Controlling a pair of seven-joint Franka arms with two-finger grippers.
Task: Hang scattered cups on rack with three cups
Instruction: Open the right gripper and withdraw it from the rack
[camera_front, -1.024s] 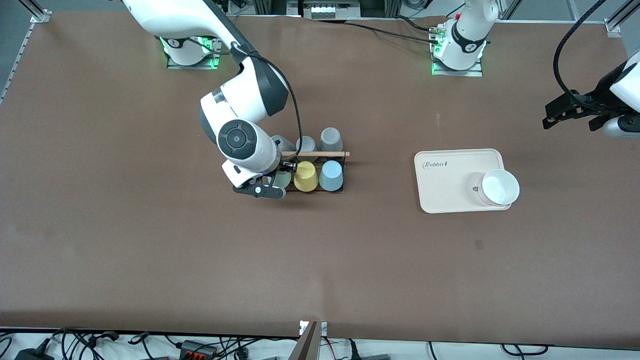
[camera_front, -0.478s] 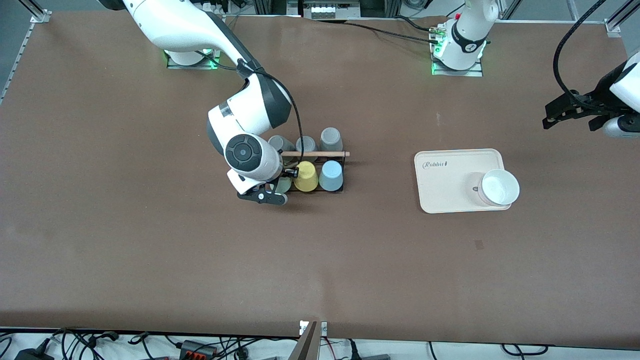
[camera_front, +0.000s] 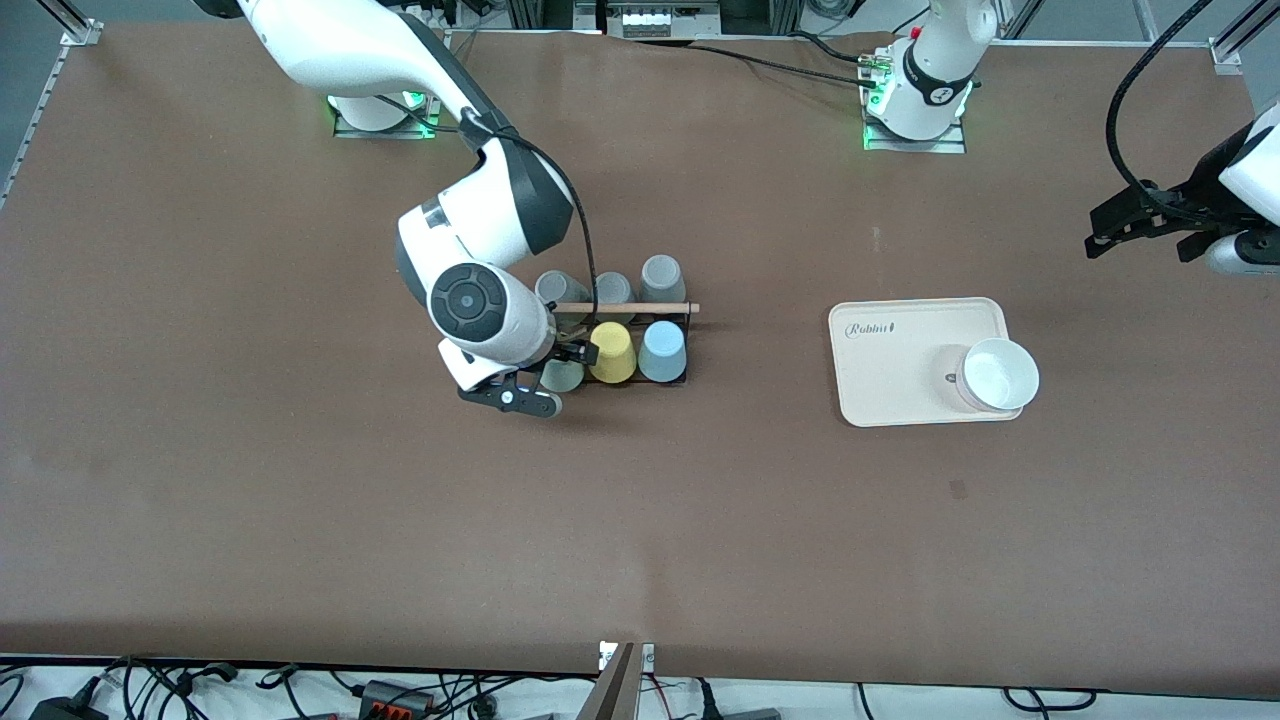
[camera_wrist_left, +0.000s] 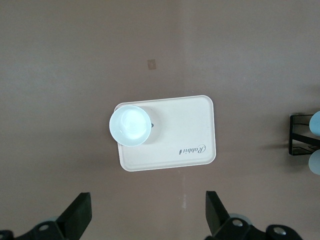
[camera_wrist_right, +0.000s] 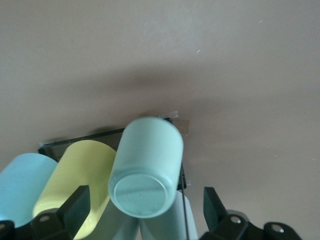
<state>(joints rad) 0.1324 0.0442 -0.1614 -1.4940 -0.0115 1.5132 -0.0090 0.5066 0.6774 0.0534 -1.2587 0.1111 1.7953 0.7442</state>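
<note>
The black wire rack with its wooden rod stands mid-table. On its side nearer the front camera hang the pale mint green cup, a yellow cup and the light blue cup, all upside down. My right gripper is open over the mint cup. In the right wrist view the mint cup sits bottom-up between the spread fingers, which do not touch it. My left gripper is open and empty, up in the air at the left arm's end of the table.
Three grey cups hang on the rack's side farther from the front camera. A beige tray holds a white bowl toward the left arm's end, also in the left wrist view.
My right hand has shifted a little toward the front camera, and more of the mint cup shows. The left arm has not moved.
</note>
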